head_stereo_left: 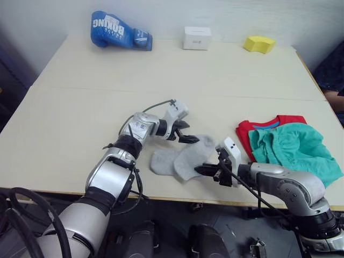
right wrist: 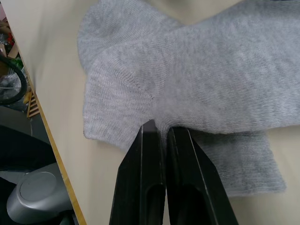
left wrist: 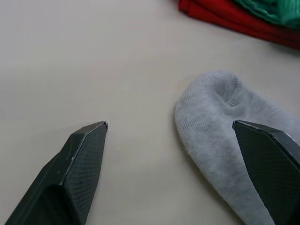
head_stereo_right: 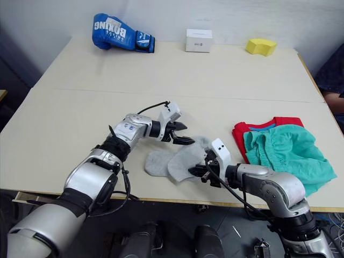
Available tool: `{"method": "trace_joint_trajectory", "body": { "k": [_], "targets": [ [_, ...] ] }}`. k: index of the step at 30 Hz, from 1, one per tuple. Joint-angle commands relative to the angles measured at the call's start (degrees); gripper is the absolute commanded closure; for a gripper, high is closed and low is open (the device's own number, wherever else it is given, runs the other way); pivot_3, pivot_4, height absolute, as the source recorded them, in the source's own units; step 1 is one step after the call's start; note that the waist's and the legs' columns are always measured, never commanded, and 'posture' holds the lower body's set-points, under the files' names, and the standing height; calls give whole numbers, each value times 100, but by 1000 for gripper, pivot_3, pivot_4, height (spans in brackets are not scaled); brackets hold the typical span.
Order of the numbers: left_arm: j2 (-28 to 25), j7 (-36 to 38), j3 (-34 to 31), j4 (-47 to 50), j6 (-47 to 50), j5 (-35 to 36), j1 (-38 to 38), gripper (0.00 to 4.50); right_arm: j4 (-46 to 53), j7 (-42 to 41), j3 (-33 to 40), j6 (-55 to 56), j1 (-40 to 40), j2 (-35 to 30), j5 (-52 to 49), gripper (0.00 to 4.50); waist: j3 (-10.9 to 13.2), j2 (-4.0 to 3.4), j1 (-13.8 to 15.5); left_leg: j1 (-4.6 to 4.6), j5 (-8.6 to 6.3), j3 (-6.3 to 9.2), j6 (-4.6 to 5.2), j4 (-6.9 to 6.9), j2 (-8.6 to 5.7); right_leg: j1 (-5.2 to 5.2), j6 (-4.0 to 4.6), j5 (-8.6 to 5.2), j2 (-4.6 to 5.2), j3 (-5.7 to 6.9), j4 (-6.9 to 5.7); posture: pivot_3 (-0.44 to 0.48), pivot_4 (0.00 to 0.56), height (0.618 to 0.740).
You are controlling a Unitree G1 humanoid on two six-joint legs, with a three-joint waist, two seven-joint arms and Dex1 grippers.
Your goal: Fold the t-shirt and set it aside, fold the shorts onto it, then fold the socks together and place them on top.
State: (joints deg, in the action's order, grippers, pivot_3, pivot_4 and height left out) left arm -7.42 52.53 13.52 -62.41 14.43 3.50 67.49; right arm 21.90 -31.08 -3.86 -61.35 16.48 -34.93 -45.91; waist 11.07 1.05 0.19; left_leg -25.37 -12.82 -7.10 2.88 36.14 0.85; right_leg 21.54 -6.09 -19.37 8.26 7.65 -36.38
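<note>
The pair of small light grey knitted socks (head_stereo_left: 180, 158) is laid overlapped near the front edge of the pale bench (head_stereo_left: 64, 123), long axis running between both arms. The right end effector (right wrist: 159, 136) is pinched on the near edge; the left end effector (head_stereo_left: 189, 139), spread wide, is poised at the far toe.

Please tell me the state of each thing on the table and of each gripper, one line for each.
t-shirt: folded, under the shorts.
shorts: folded, wrinkled, lying on the t-shirt.
socks: flat, overlapping, not yet on the pile.
left gripper: open, at one sock's end.
right gripper: shut on the socks' edge.
boxing glove: lying at the far edge.
</note>
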Motion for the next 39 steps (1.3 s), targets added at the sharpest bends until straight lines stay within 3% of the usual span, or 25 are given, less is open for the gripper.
{"method": "trace_joint_trajectory", "body": {
  "k": [1,5,16,23,26,30,34,39],
  "targets": [
    [246,-142,-57,-290,-285,-201,153,0,263,7,75,61,-93,74,5,4479,0,0,9,0,-1,1,1,0,-1,0,0,0,4,2,-1,0,150,740],
    [506,-323,-193,-364,-404,-253,73,882,329,31,70,69,-160,124,64,4500,0,0,42,-1,-2,2,4,1,-5,-1,0,0,8,5,-2,0,150,740],
    [558,-230,-534,-118,-471,-151,-104,4365,312,7,154,86,-187,111,134,4500,0,0,47,0,-2,2,3,4,-6,-1,-1,0,7,8,-7,0,150,740],
    [88,-29,-871,732,-309,65,-323,4480,74,-442,437,64,121,-384,114,4500,1,0,19,0,-1,1,3,6,-6,0,-1,0,5,7,-11,0,150,740],
    [-337,392,-936,2175,303,358,-880,4480,-195,-1114,598,-111,502,-839,-178,4500,0,0,-34,1,1,1,3,6,-6,-1,-1,0,4,7,-12,0,150,740],
    [-787,372,-1047,4045,1165,689,-1746,4480,-741,-1587,535,-160,996,-1109,-142,4500,0,-1,-41,8,8,8,-9,3,-1,-9,0,0,-4,5,-15,0,150,740],
    [-1198,17,-1306,5960,2175,1074,-2753,4480,-1318,-2130,107,-32,1468,-1311,208,4500,1,-1,-47,7,10,6,-8,5,0,-9,0,0,-4,-8,-25,0,150,740],
    [-1199,-792,-1721,7630,3015,1512,-3683,4480,-1835,-2735,-189,-39,1940,-1362,373,4500,1,-1,-11,5,11,20,-3,11,-5,-19,0,0,10,-22,-16,0,150,740]
  ]
}}
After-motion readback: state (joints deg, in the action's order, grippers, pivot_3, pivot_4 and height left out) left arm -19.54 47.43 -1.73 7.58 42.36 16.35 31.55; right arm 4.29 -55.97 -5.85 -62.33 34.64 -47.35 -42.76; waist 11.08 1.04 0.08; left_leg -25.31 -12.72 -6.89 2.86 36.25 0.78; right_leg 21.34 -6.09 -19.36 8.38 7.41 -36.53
